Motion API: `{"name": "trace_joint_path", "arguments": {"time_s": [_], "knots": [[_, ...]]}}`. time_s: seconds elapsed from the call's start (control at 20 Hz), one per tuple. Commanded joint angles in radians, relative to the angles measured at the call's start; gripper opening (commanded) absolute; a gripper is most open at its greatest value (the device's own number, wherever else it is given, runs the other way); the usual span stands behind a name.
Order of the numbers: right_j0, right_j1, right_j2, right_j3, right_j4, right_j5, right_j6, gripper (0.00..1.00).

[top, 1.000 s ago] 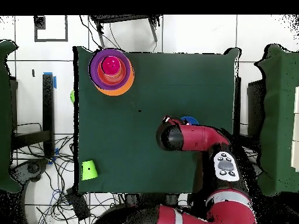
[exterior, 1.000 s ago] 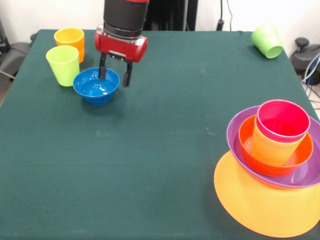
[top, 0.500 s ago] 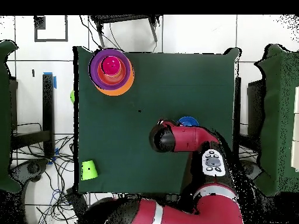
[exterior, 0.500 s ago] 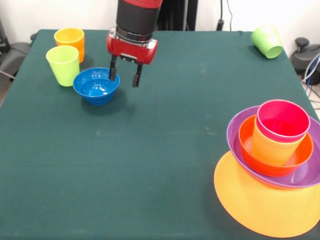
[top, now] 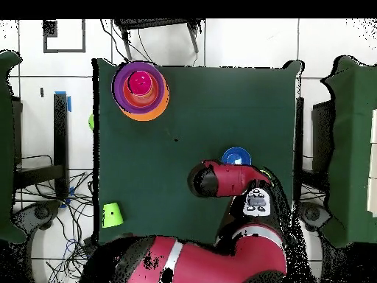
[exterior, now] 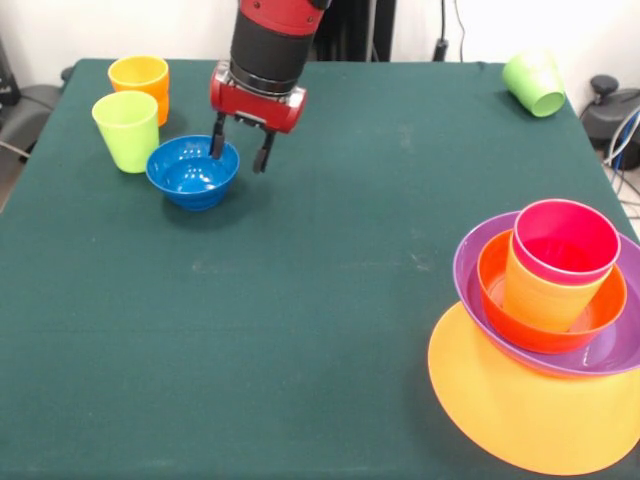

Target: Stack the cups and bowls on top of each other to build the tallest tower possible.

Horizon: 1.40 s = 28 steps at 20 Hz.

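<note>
Dark green cloth covers the tabletop, and the small blue bowl serves as the landmark. Behind and to the left of the bowl stands the orange cup upright, with the lime green cup in front of it, just beside the bowl's left rim. Above the bowl's right rim hangs the gripper: the red and black arm comes down nearly vertical, leaning slightly right at the top, with the red wrist block over the two dark fingers. The jaws are spread, one finger over the bowl's right edge and the other outside it; they pinch nothing. Far to the right of the bowl, at the back corner, a green cup lies on its side. Right and well forward of the bowl sits the tower: orange-yellow bowl lowest, then the purple bowl, the red-orange bowl, a yellow cup and the red cup nested in it. From overhead, the arm covers the area just beside the bowl.
</note>
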Motion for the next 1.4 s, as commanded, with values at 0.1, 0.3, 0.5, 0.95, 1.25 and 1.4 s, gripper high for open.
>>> {"name": "trace_joint_path", "arguments": {"time_s": [0.1, 0.3, 0.5, 0.95, 1.25, 1.4], "knots": [[0.052, 0.091, -0.05, -0.102, 0.039, -0.105, 0.18, 1.0], [0.018, 0.08, -0.009, -0.085, 0.031, -0.138, 0.147, 1.0], [-0.001, 0.08, 0.025, -0.078, 0.048, -0.141, 0.142, 0.0], [-0.056, -0.058, 0.173, -0.008, 0.066, 0.012, 0.066, 0.0], [-0.046, -0.183, 0.217, 0.006, 0.117, 0.197, 0.023, 0.0], [-0.014, -0.216, 0.199, -0.053, 0.15, 0.349, 0.002, 0.0]]}}
